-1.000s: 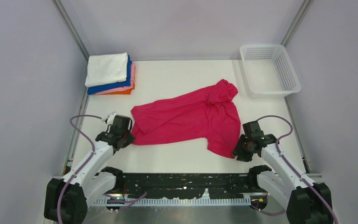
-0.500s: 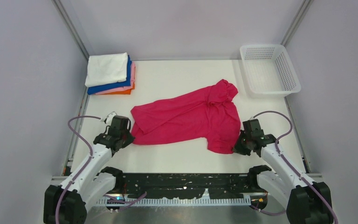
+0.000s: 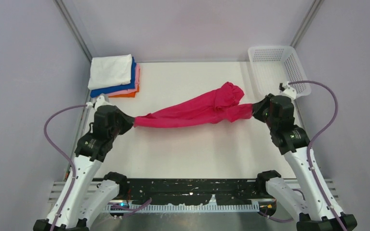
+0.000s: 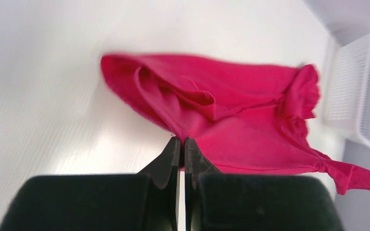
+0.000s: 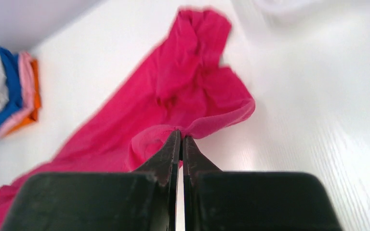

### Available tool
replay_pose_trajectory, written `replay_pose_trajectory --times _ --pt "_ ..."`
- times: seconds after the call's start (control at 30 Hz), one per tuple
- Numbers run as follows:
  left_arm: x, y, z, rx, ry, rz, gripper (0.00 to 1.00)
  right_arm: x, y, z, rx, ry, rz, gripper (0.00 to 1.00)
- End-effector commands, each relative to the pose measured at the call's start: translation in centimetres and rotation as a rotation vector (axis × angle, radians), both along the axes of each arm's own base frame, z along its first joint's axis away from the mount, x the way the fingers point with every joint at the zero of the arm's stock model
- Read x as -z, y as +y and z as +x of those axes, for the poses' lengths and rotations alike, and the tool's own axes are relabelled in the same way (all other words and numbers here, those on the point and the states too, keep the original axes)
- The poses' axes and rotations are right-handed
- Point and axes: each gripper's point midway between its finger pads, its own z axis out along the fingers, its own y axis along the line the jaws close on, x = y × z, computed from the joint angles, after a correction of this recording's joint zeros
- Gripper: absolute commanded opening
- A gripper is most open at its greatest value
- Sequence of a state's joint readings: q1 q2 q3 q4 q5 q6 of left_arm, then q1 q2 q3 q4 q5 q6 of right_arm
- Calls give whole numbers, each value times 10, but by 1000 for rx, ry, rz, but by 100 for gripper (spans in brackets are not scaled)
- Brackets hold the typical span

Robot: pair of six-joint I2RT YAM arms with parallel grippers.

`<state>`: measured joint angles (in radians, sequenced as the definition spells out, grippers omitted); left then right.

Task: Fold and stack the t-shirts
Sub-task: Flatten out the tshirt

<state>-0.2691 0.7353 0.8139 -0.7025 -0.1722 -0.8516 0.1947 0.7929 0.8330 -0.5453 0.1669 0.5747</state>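
At the far left corner of the bench (image 3: 192, 154) sits a stack of folded t-shirts (image 3: 114, 77), white over blue, pink and orange; that part looks done. Near the left edge, the left claw (image 3: 133, 121) is clamped together on one end of the magenta t-shirt (image 3: 192, 111), which is drawn into a bunched band across the middle of the bench. Toward the right edge, the right claw (image 3: 254, 109) pinches its other end. Spreading, folding and stacking this shirt remain, I judge. A white mesh basket (image 3: 296, 72) stands at the far right corner.

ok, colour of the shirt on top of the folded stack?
The top shirt is white; it shows best in the top external view.
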Motion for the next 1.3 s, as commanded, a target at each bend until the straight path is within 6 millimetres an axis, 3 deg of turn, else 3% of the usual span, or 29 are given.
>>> replay_pose_trajectory --times 0.0,0.03,0.13,0.3,0.4,0.6,0.8,0.9,0.97,1.1,1.17,1.27 --pt "-71 6 4 -5 -148 12 0 -111 -32 11 151 -295 -62 5" --pt "-85 8 3 -13 -180 14 0 -123 -35 9 155 -323 -72 5" --pt "-136 15 -4 -23 -305 21 0 -184 -39 -2 158 -454 -69 5" --pt "-217 25 -32 -6 -495 27 0 -255 -42 -29 135 -603 -81 5" --pt "-257 35 -59 -15 -597 27 0 -302 -41 -58 99 -714 -76 5" --pt "-308 50 -119 -5 -775 18 0 -371 -47 -128 55 -889 -101 5" --pt "-354 60 -177 14 -960 -14 0 -414 -48 -199 -6 -1040 -101 5" --pt "-368 61 -195 37 -1005 -9 0 -427 -45 -227 -51 -1089 -106 5" --pt "-374 61 -200 44 -1017 -3 0 -430 -48 -234 -44 -1098 -113 5" --pt "-379 60 -190 40 -1012 9 0 -429 -52 -225 -14 -1079 -137 5" --pt "-375 58 -172 30 -979 20 0 -425 -51 -209 -10 -1053 -154 5" --pt "-360 54 -128 -4 -897 55 0 -418 -51 -174 18 -1008 -191 5"
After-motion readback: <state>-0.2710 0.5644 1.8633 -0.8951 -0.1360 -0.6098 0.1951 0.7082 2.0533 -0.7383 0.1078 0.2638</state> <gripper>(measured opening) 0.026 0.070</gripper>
